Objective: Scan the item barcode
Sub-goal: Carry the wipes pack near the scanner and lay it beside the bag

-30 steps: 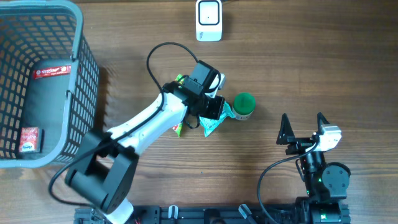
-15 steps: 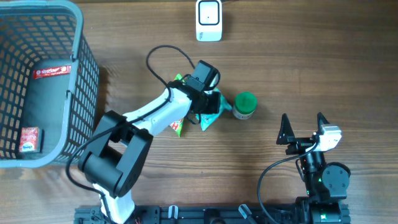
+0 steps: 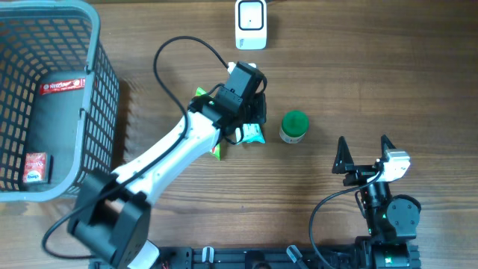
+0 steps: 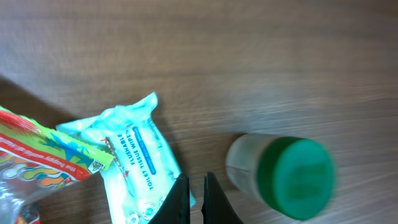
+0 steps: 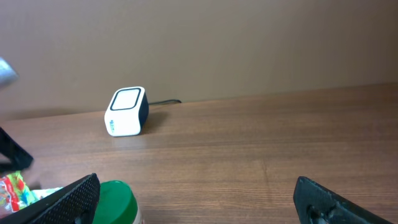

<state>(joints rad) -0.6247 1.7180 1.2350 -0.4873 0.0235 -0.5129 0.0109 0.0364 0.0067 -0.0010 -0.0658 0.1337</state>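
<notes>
Overhead: grasp step, left gripper [image 4: 197, 199] jaws pressed together at the wipes pack [image 3: 252, 133] mid-table, pinch unclear; right gripper [image 3: 364, 153] spread, near right; next, probably carry the pack's barcode to the far scanner [image 3: 251, 24].

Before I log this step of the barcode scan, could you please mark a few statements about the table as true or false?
1. The small bottle with the green lid stands on the wooden table, outside the grey plastic basket. True.
2. The right gripper is shut. False: its jaws stand wide open with nothing between them.
3. The white box-shaped scanner sits inside the basket. False: it sits on the table near the far edge, apart from the basket.
4. The left gripper is shut. True.
5. The pale blue wipes pack lies on the table close to the bottle. True.
</notes>
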